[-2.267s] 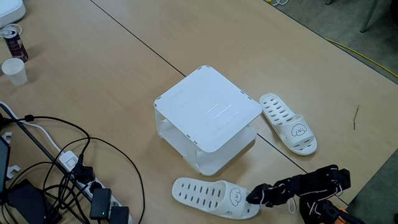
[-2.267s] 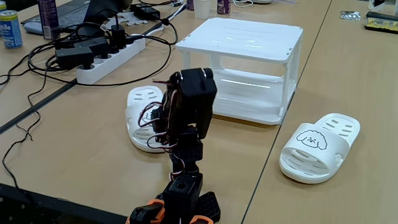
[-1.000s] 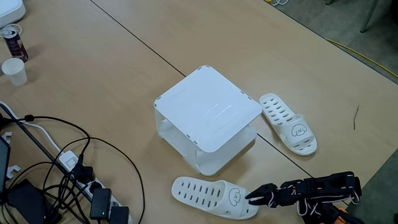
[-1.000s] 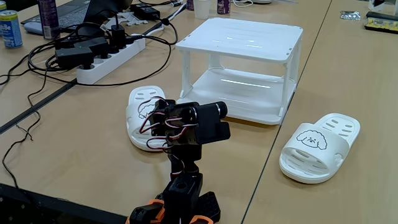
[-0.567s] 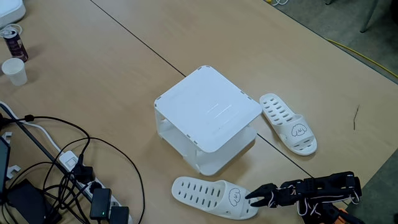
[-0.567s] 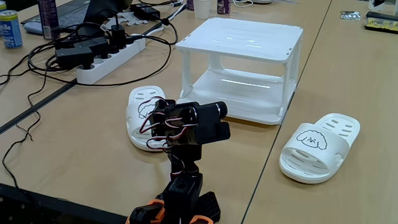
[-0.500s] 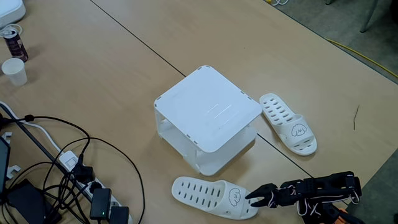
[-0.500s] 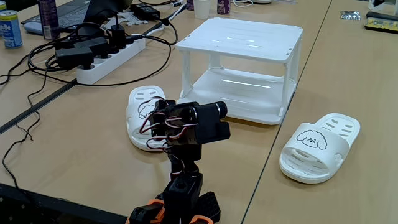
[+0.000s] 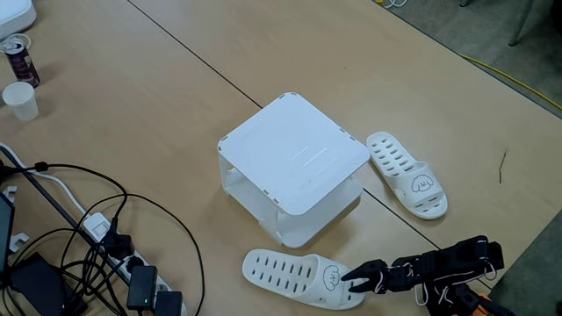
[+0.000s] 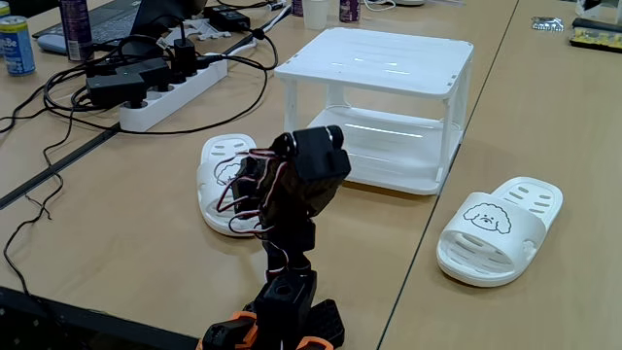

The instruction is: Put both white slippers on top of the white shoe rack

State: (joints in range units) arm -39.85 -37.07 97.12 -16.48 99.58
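The white shoe rack point(image 9: 294, 156) stands mid-table, and its flat top point(image 10: 377, 60) is bare. One white slipper point(image 9: 407, 174) lies flat on the table to the rack's right in a fixed view, its cartoon-face strap point(image 10: 486, 220) facing the other camera. The second white slipper point(image 9: 294, 276) lies in front of the rack. In the other fixed view this slipper point(image 10: 220, 173) is partly hidden behind the black arm point(image 10: 296, 185). My gripper point(image 9: 353, 282) sits low at that slipper's strap end, its jaws slightly apart and holding nothing.
A power strip point(image 10: 175, 87) and tangled black cables point(image 9: 88, 237) cover the table's left side in a fixed view. A paper cup point(image 9: 19, 99) and a can point(image 9: 19, 58) stand at the far left. The table edge runs just behind the arm's base point(image 10: 277, 326).
Over the last half second the arm's forearm tilted up from level, and the gripper edged a little left toward the near slipper's strap. Slippers and rack have not moved.
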